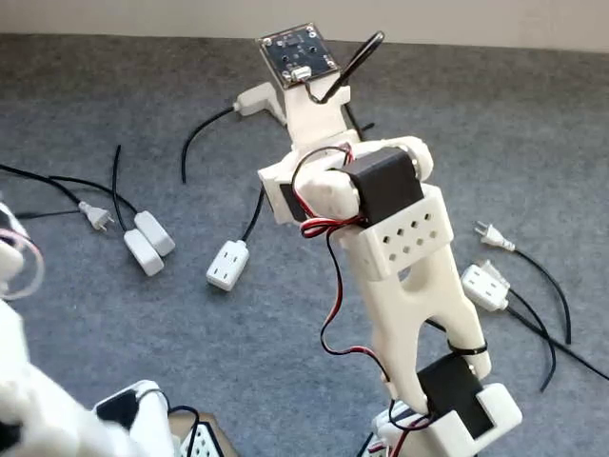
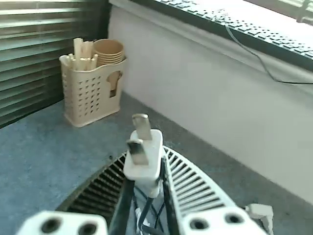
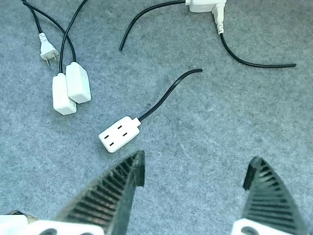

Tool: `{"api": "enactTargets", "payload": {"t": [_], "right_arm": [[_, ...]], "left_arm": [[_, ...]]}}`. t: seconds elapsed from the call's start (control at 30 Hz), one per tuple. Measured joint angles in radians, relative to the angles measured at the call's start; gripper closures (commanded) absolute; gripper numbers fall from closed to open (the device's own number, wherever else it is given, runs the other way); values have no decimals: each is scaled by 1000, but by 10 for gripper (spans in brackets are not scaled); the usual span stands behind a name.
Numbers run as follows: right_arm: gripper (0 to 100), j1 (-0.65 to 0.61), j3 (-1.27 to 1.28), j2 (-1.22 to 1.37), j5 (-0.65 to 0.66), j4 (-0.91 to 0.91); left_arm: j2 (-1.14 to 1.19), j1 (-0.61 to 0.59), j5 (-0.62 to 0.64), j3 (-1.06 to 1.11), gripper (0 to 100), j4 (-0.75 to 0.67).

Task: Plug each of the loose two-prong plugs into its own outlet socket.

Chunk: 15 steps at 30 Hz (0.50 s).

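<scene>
Left hand [image 2: 145, 172] is clamping a white two-prong plug [image 2: 147, 159], prongs sticking out past the fingertips. Right hand [image 3: 196, 162] is hovering over the grey bench [image 3: 205, 117] with fingers wide apart, a white outlet socket [image 3: 119, 133] lying on the bench just ahead of them

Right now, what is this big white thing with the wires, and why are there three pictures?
It's two robot arms at work. One picture looks down from above on the grey carpet; the big white one in the middle is the right arm. The other two pictures come from little cameras on each arm's wrist. On the carpet lie a white outlet socket with a black cord, two socket blocks side by side, and a loose plug. The left end effector, its pinching part, holds a white two-prong plug, prongs pointing up. The right end effector hangs open near that socket, holding nothing.
</scene>
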Motion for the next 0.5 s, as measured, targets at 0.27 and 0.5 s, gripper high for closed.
{"api": "enactTargets", "payload": {"t": [0.27, 0.5], "right_arm": [[680, 3, 0, -210, 0, 0], [681, 3, -2, -293, 31, 0]], "left_arm": [[-529, 141, 2, 987, 994, -867], [-704, 356, 3, 1479, 994, -1240]]}}
